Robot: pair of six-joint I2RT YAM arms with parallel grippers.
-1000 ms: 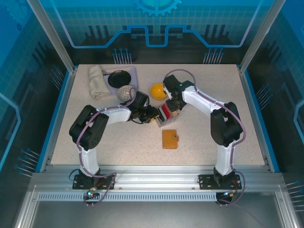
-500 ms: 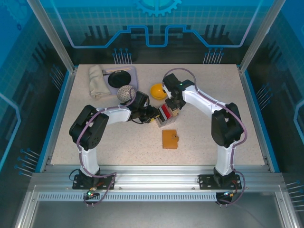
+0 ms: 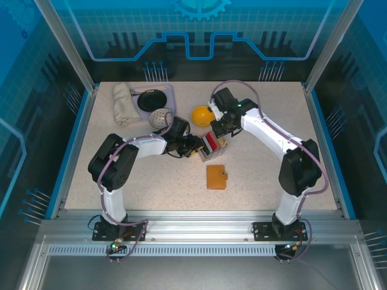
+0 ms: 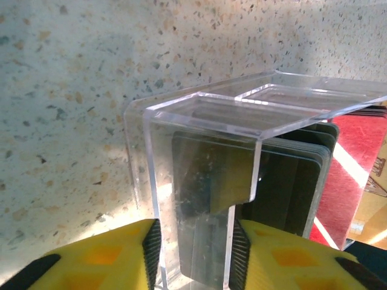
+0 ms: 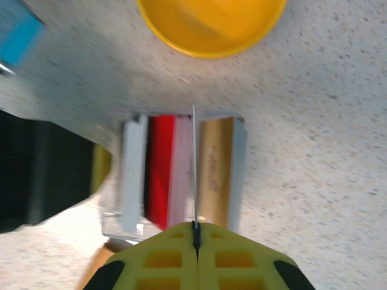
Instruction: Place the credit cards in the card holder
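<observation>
Speckled beige tabletop (image 3: 151, 175) lies inside blue-lit glass walls. Against the picture a second ago, the right arm's elbow has swung toward the right edge of the overhead frame and its wrist has drawn up-frame. The left arm and everything on the table keep their places.

At centre frame the right gripper (image 3: 214, 132) hangs over the clear acrylic box (image 3: 211, 146). In its wrist view its yellow fingers (image 5: 242, 263) are pressed together on a single thin card (image 5: 194, 163), seen edge-on in line with the gap between a red card and a gold one. The left gripper (image 3: 195, 148) is partly open astride the box's near wall, its fingers (image 4: 115, 257) at either side of the clear panel.

Upright in the box stand the credit cards (image 4: 302, 181), dark ones in front and red behind. The tan-orange leather card holder (image 3: 216, 177) lies closed and flat, below the box in the frame and apart from it. A yellow bowl (image 3: 201, 115) sits just above the box.

Edge-on, the held card's colour cannot be told. The right wrist view is blurred, and the left wrist view cuts the cards off at its right edge.
</observation>
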